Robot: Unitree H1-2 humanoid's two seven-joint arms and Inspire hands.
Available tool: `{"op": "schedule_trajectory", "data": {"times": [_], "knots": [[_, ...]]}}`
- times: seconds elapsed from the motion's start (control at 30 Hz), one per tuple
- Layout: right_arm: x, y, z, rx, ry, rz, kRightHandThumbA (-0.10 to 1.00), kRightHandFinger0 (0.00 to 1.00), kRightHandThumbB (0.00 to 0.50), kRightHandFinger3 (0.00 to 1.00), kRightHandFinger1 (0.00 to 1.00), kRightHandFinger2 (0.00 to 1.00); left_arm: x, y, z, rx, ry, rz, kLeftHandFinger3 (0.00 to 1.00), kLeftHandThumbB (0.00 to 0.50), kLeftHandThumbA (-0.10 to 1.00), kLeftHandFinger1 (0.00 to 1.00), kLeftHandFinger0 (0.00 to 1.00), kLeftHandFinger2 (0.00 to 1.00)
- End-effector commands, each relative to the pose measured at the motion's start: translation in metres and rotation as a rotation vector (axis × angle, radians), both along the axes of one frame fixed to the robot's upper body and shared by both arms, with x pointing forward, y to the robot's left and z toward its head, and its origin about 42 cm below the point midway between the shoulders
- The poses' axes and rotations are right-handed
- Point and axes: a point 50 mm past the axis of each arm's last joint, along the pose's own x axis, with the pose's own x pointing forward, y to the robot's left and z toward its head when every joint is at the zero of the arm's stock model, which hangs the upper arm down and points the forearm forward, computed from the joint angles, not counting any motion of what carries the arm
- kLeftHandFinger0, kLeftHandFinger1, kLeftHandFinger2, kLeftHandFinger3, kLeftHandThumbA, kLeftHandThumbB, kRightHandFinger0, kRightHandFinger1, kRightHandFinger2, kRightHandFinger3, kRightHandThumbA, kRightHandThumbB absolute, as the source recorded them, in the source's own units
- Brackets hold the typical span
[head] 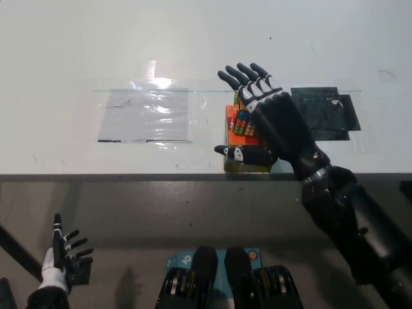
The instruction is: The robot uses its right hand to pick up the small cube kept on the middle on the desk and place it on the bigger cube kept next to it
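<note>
My black right hand (261,116) hovers over the cubes near the desk's front edge, fingers spread apart and holding nothing. Under it lies a colourful small cube (243,122) resting on top of the bigger cube (232,138), whose orange and yellow-green sides show beside and below the palm. The thumb reaches across the bigger cube's front. Most of both cubes is hidden by the hand. My white left hand (62,257) rests low at the lower left, below the desk, with its fingers apart.
A clear plastic sheet (151,116) is taped flat on the white desk (193,38) left of the cubes. A black patch (325,112) lies to the right of the hand. The desk's front edge (129,175) runs just below the cubes.
</note>
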Motion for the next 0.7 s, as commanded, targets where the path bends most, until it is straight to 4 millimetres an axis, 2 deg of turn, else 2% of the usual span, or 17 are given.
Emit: {"op": "schedule_trajectory", "data": {"times": [0.0,0.1,0.13,0.17,0.27,0.3,0.4,0.47,0.53,0.63,0.67], "knots": [[-0.012,-0.01,0.033,0.0,-0.029,-0.009,1.0,1.0,0.418,1.0,1.0,1.0,0.001,0.008,0.005,-0.003,-0.02,0.017,0.82,0.141,1.0,0.62,0.65,0.74],[-0.033,-0.018,0.043,0.046,-0.024,0.013,1.0,1.0,0.431,1.0,1.0,1.0,-0.003,0.009,0.004,-0.003,-0.006,0.004,0.89,0.138,1.0,0.65,0.67,0.8],[-0.034,-0.018,0.043,0.045,-0.02,0.013,1.0,1.0,0.482,1.0,1.0,1.0,-0.004,0.009,0.003,-0.004,-0.004,0.005,0.88,0.143,1.0,0.62,0.63,0.77],[-0.047,-0.024,0.047,0.067,-0.026,0.028,1.0,1.0,0.424,1.0,1.0,1.0,-0.004,0.009,0.003,-0.002,-0.003,0.025,0.85,0.149,1.0,0.58,0.59,0.73],[-0.069,-0.033,0.053,0.101,-0.026,0.042,0.94,1.0,0.416,1.0,1.0,1.0,-0.007,0.008,0.001,-0.03,-0.005,0.023,0.89,0.143,1.0,0.62,0.64,0.78],[-0.078,-0.037,0.054,0.106,-0.044,0.038,0.96,1.0,0.409,1.0,1.0,1.0,-0.009,0.009,-0.001,-0.016,0.006,0.013,0.88,0.166,1.0,0.61,0.63,0.77],[-0.095,-0.046,0.058,0.123,-0.062,0.032,0.98,1.0,0.404,1.0,1.0,1.0,-0.011,0.009,-0.001,-0.023,0.008,0.012,0.89,0.149,1.0,0.64,0.64,0.76],[-0.109,-0.057,0.051,0.176,-0.056,0.019,0.92,1.0,0.375,1.0,1.0,1.0,-0.011,0.009,0.0,-0.009,0.008,0.007,0.91,0.135,1.0,0.62,0.6,0.75],[-0.116,-0.065,0.044,0.205,-0.046,-0.015,0.91,1.0,0.367,1.0,1.0,1.0,-0.01,0.008,-0.001,-0.011,0.01,0.015,0.89,0.143,1.0,0.62,0.59,0.75],[-0.127,-0.08,0.024,0.258,0.013,-0.118,0.91,1.0,0.358,1.0,1.0,1.0,-0.011,0.007,-0.001,-0.013,0.019,0.012,0.91,0.13,1.0,0.65,0.62,0.78],[-0.131,-0.091,0.004,0.299,0.076,-0.18,0.9,1.0,0.336,1.0,1.0,1.0,-0.013,0.007,-0.002,-0.018,0.028,0.01,0.93,0.139,1.0,0.68,0.67,0.8]]}}
